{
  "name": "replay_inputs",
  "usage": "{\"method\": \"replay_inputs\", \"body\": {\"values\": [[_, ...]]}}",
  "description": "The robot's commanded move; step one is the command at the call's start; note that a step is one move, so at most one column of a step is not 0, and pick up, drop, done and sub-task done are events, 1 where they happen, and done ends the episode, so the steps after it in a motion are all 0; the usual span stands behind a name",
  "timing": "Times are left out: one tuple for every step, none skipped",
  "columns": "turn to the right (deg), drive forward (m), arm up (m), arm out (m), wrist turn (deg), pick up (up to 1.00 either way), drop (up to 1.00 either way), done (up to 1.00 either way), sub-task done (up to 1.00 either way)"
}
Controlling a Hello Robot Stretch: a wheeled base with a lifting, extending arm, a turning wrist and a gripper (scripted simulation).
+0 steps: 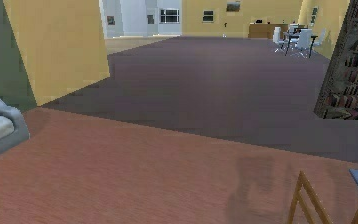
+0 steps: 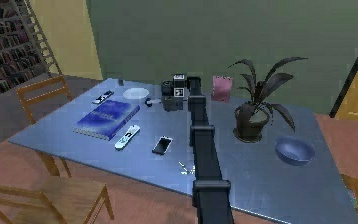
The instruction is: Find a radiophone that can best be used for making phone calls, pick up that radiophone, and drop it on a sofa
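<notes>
Blue-grey table (image 2: 277,187) with book (image 2: 107,118), dark phone (image 2: 162,146), potted plant (image 2: 255,98), blue bowl (image 2: 294,151).

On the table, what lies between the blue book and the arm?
A pale remote-like thing and a small flat dark device, seen in the arm side view.

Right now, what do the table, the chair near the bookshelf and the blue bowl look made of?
Table: smooth blue-grey top, faint sheen, maybe painted metal or laminate.
Chair: warm brown slats, probably wood.
Blue bowl: glossy, likely glazed ceramic or glass.
</notes>
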Motion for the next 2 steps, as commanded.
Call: {"method": "replay_inputs", "body": {"values": [[0.0, 0.0, -0.3, 0.0, 0.0, 0.0, 0.0, 0.0, 0.0], [0.0, 0.0, 0.0, 0.0, 0.0, 1.0, 0.0, 0.0, 0.0]]}}
